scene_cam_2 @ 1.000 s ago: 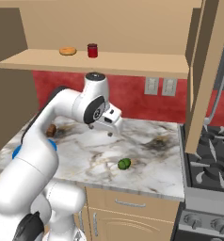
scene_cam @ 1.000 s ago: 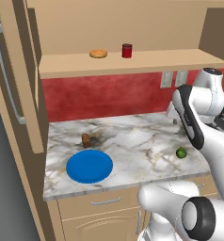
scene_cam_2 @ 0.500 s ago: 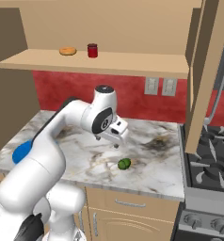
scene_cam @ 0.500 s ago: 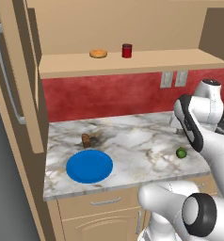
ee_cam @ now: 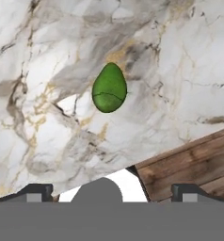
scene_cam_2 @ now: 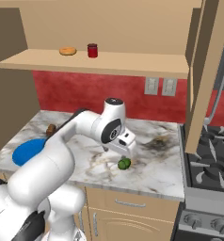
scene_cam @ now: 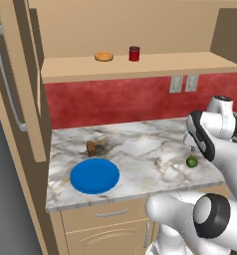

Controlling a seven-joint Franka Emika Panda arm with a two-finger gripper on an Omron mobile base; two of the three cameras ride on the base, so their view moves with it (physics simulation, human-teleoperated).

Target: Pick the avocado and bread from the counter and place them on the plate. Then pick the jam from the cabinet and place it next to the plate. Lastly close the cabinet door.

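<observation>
Overall, the cabinet door (scene_cam: 18, 84) stands open beside the marble counter (scene_cam: 140, 149). On the counter lie the blue plate (scene_cam: 94, 176), the bread (scene_cam: 91, 148) just behind it, and the avocado (ee_cam: 109, 88) near the front edge. Directly above the avocado, the gripper (scene_cam_2: 126, 151) hangs released, jaws wide, touching nothing. Jam (scene_cam: 134, 53) sits on the shelf.

The counter (scene_cam: 140, 149) is white and grey marble with brownish veins and darker smudges. The avocado (ee_cam: 109, 88) is green with a thin dark line across it. The plate (scene_cam: 94, 176) is a flat bright blue. The bread (scene_cam: 91, 147) is dark brown. On the tan cabinet (scene_cam: 140, 69) shelf stand the dark red jam (scene_cam: 134, 53) jar and an orange-tan pastry (scene_cam: 104, 57). The backsplash (scene_cam: 115, 99) is mottled red. The cabinet door (scene_cam: 21, 79) is tan wood with a grey bar handle (scene_cam: 6, 79).
</observation>
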